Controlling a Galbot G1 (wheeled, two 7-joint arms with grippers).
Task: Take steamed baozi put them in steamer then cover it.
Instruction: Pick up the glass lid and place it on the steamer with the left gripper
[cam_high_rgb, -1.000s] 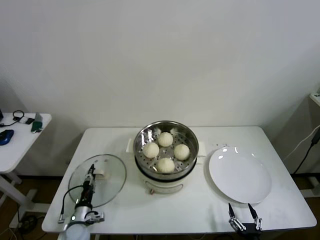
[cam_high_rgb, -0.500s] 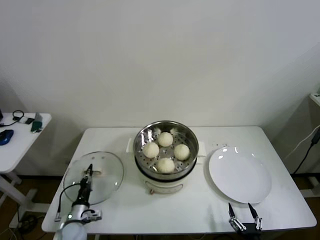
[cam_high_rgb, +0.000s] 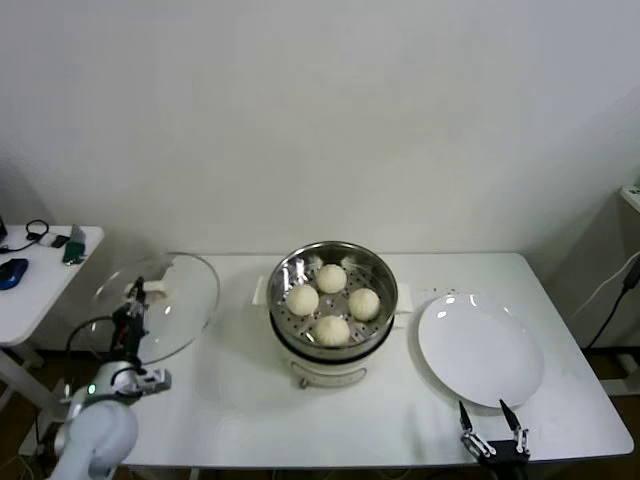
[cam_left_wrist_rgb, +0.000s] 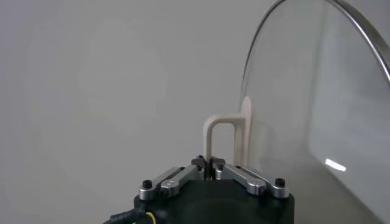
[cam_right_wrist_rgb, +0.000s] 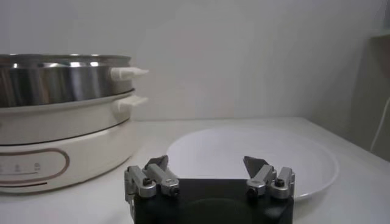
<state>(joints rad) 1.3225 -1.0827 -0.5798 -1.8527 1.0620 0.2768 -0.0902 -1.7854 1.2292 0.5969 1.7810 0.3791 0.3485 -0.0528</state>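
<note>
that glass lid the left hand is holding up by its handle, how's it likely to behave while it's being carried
The lid looks rigid glass with a metal rim, so probably stiff, fairly heavy and breakable if knocked. The left hand pinches only the thin handle, and the lid hangs tilted, so it may swing or twist.

light: bright, even | shadows: soft | glare: plate (cam_high_rgb: 480, 350) – sharp
</note>
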